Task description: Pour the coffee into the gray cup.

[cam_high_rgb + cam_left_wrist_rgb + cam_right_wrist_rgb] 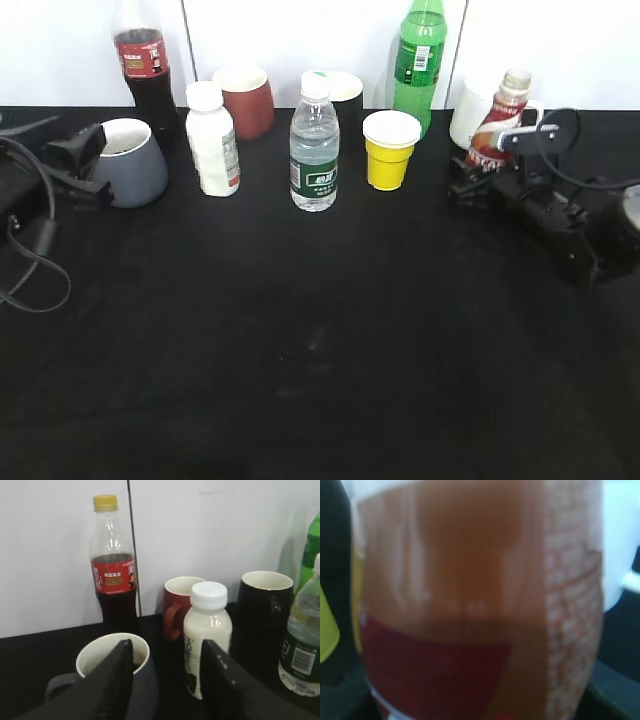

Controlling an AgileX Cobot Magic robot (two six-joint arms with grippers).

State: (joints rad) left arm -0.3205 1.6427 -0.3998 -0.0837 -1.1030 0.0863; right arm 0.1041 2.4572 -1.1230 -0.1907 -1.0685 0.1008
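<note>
The gray cup (pixel 135 165) stands at the far left of the black table; in the left wrist view (pixel 145 687) its white inside shows a little dark at the bottom. My left gripper (pixel 85 152) is open (pixel 167 647): one finger overlaps the cup's rim and the other is beside a white bottle. The coffee (pixel 497 122) is tilted at the far right, brown with a red label. My right gripper (pixel 480 182) is at its lower part. The coffee (pixel 470 605) fills the right wrist view, blurred, and the jaws are hidden.
Along the back stand a cola bottle (pixel 145 70), a white bottle (pixel 213 140), a dark red cup (pixel 245 100), a water bottle (pixel 314 150), a black cup (pixel 345 95), a yellow cup (pixel 389 150), a green bottle (pixel 420 60) and a white mug (pixel 468 115). Cables (pixel 40 260) lie at left.
</note>
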